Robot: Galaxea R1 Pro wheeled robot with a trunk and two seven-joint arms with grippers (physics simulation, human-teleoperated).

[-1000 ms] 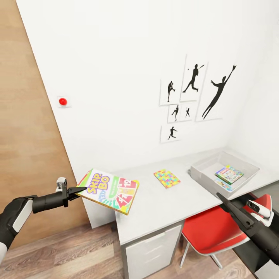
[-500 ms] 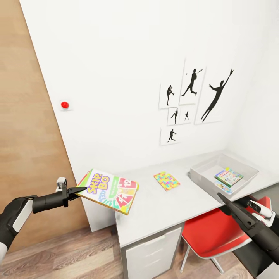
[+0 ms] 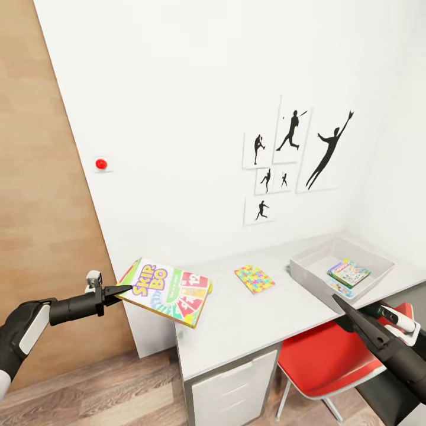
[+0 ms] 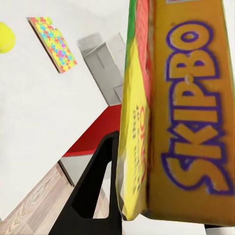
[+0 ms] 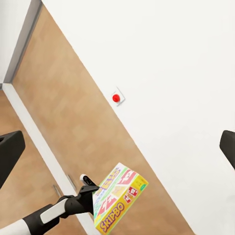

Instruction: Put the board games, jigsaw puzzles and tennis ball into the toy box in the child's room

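My left gripper [image 3: 122, 290] is shut on the near edge of the Skip-Bo board game [image 3: 168, 290], holding it tilted in the air over the left end of the table [image 3: 254, 322]. Up close, the box [image 4: 191, 112] covers one finger while the other finger [image 4: 95, 188] shows beside it. One jigsaw puzzle [image 3: 254, 278] lies mid-table. The tennis ball [image 4: 5, 36] sits near it. The grey toy box [image 3: 307, 260] stands at the right and holds a white and green board game [image 3: 349, 272] over a blue item [image 3: 342, 288]. My right gripper [image 3: 337, 299] hovers open above the chair.
A red chair [image 3: 322, 355] is tucked under the table below the toy box. White drawers [image 3: 234, 384] sit under the table's left end. A red knob [image 3: 102, 163] is on the white wall, with a wooden panel [image 3: 41, 207] to its left.
The whole picture has shifted a little, so the camera has moved. Both arms keep their pose, and the Skip-Bo box stays in the left gripper.
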